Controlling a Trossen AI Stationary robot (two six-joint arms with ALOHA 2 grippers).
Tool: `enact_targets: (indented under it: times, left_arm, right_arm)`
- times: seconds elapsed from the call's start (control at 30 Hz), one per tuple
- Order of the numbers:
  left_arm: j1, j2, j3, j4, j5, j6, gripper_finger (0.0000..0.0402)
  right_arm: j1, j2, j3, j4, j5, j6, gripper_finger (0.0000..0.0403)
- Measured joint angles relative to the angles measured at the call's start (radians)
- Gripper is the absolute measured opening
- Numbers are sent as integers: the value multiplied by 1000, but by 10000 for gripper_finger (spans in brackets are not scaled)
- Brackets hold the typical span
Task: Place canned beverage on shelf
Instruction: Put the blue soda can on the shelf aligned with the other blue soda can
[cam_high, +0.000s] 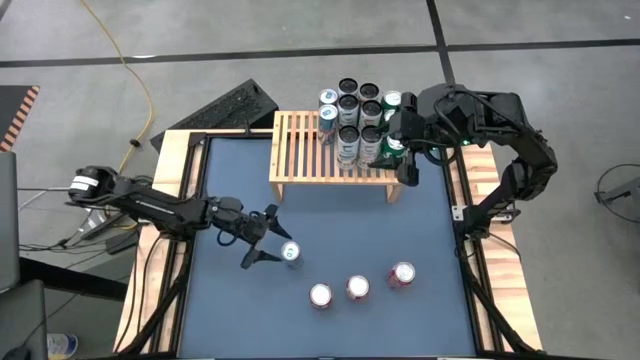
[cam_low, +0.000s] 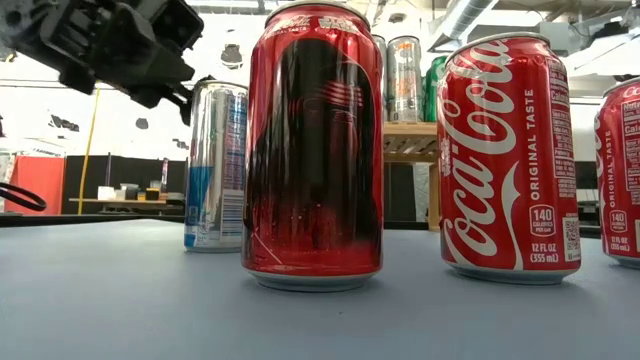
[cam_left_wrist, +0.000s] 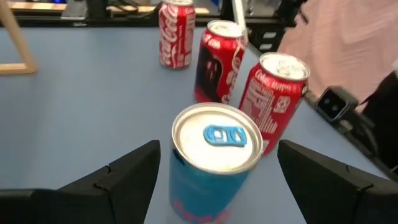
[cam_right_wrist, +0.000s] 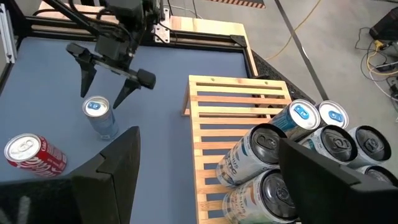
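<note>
With the left gripper (cam_high: 268, 240) open beside the blue can (cam_high: 291, 253), centre your fingers around its body before closing; right gripper (cam_high: 403, 150) waits open at the shelf's (cam_high: 300, 150) 3 o'clock

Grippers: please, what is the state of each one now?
Left gripper: open, fingers either side of the blue can, not closed on it.
Right gripper: open, holding nothing, above the shelf.

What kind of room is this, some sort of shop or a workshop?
Most likely a robotics lab or workshop, not a shop. Two dark robot arms work at a wood-framed table, cables trail over a bare concrete floor, and cluttered workbenches stand behind. The drink cans on the wooden shelf look like practice props.
</note>
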Motion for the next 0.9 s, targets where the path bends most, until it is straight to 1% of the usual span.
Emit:
enact_targets:
  times: [0.1,0.23,0.33,0.53,0.63,0.77,0.83,0.9]
  left_arm:
    - [34,53,0,89,67,-20,313]
    - [64,103,0,139,134,-27,313]
    - [72,138,0,174,163,-23,313]
    - [72,209,1,216,184,50,313]
    - [67,239,1,246,184,48,313]
    - [54,248,2,286,183,49,313]
    - [49,249,2,288,181,49,308]
    - [43,249,2,289,169,42,294]
  right_arm:
    - [0,0,0,0,0,9,314]
    - [0,0,0,-1,0,9,314]
    - [0,0,0,-1,0,8,314]
    - [0,0,0,-1,0,-1,314]
    - [0,0,0,-1,0,-13,314]
    - [0,0,0,-1,3,-19,314]
    - [0,0,0,-1,5,-19,314]
    - [0,0,0,-1,5,-19,314]
